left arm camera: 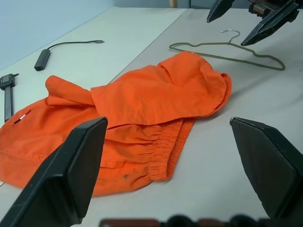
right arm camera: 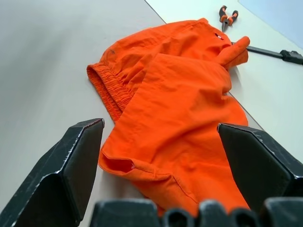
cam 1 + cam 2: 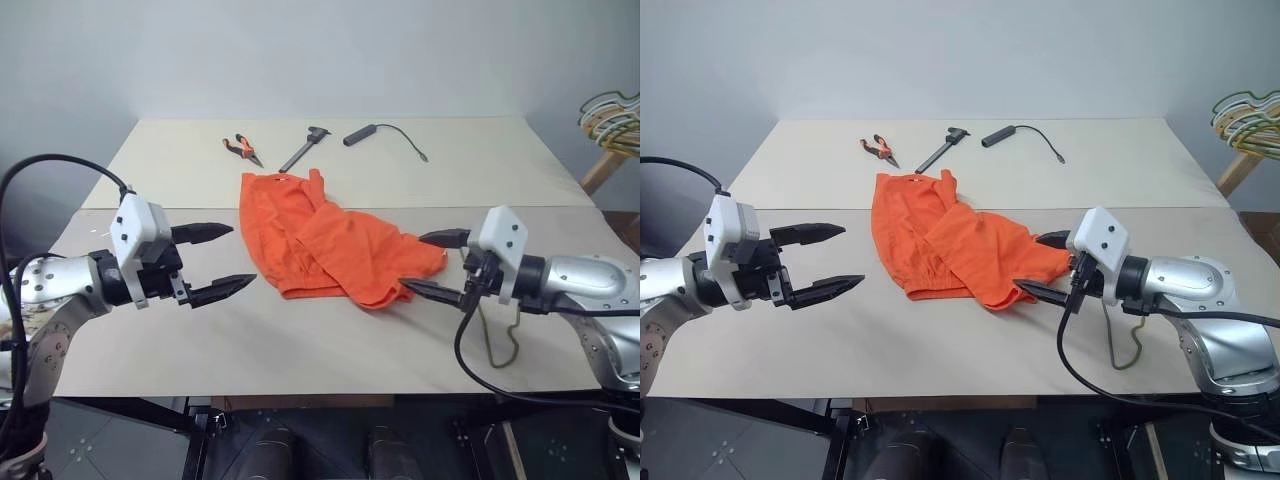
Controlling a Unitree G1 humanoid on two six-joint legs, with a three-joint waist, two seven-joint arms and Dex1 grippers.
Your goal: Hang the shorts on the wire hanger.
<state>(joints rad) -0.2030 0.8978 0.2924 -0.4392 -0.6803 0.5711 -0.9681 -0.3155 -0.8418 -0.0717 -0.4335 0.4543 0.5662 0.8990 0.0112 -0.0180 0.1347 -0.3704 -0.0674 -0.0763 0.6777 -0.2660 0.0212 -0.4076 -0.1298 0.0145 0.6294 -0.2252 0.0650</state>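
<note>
Shorts (image 3: 325, 240) lay crumpled mid-table (image 3: 300, 350). Left gripper (image 3: 222, 261) hovered just left of the shorts, fingers wide, empty. Right gripper (image 3: 430, 265) sat at the shorts' right edge, fingers wide, holding nothing. Hanger (image 1: 227, 49) lay flat just right of the shorts, under the right gripper.

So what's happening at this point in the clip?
Nothing is held yet. The shorts lie crumpled in the middle of the table. The left end effector and the right end effector hover open on either side of them, pointing inward. The wire hanger lies flat on the table beside the shorts, on the robot's right, untouched. Pliers, a black tool and a black cable lie along the far side.
</note>
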